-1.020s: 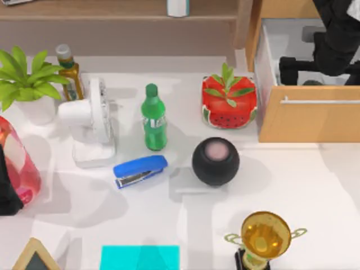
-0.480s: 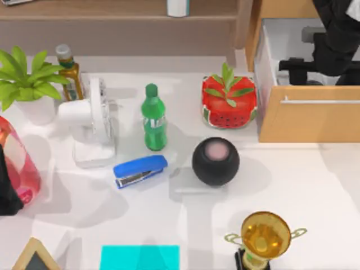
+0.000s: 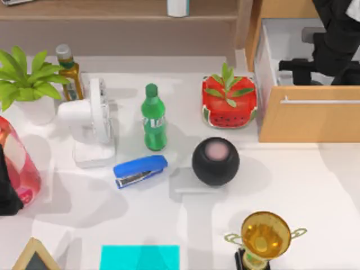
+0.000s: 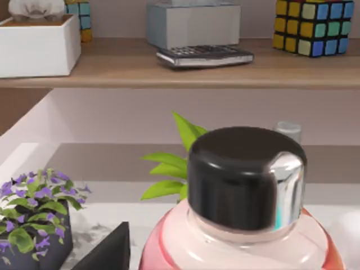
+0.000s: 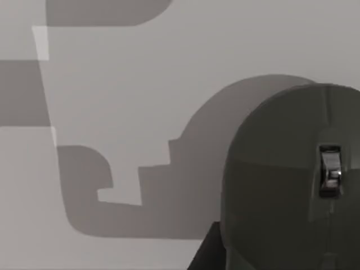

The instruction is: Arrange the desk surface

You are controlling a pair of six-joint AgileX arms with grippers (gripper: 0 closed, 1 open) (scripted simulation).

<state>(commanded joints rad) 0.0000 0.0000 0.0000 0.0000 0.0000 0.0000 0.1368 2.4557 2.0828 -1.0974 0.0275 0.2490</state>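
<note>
- Desk surface spreads white across the top view. Taking the black ball near its middle as landmark: a blue stapler lies to the ball's left, a green bottle stands up-left of it, and a white fan stands farther left. A watermelon planter sits just above the ball, a gold trophy below-right, a cyan pad below-left.
- Up-right of the ball an open wooden drawer holds the right arm; I cannot tell how its fingers stand. The left arm sits at the left edge beside a pink bottle; fingers unclear too.
- Left wrist view: the pink bottle's black cap is close up, green leaves behind it, a purple flower pot off to one side, a shelf with cubes beyond.
- Right wrist view: a dark grey mouse lies on a pale grey floor.
</note>
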